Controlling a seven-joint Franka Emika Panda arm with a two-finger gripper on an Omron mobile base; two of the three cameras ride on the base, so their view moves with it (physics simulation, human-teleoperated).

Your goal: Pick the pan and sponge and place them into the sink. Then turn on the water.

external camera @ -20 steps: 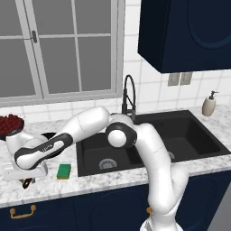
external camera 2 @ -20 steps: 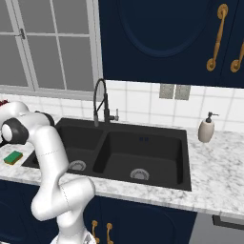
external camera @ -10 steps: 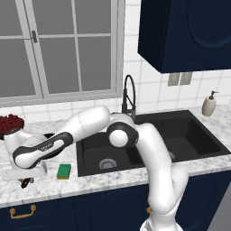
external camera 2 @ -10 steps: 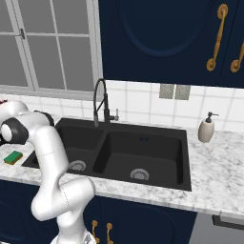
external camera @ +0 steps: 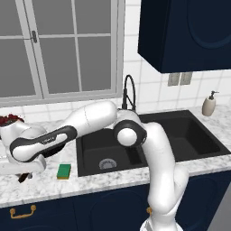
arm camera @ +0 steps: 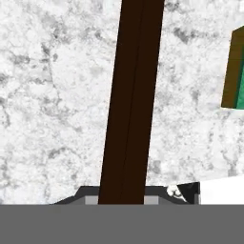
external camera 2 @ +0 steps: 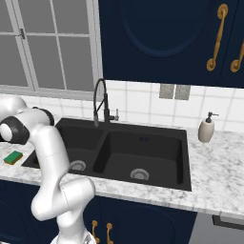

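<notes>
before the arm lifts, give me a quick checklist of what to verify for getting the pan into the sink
1. Gripper shut on the long dark reddish-brown pan handle: ok, the handle runs straight down between the fingertips in the hand view.
2. Round pan body in sight: cannot tell, the arm covers it.
3. Small green and yellow sponge apart from the handle: ok, it lies to one side on the marble counter.
4. Black double-basin sink free to take the pan: ok, both basins bare.
5. Tall black spring-neck faucet off: ok, no stream.
6. Grip balance: cannot tell; lift slowly.
</notes>
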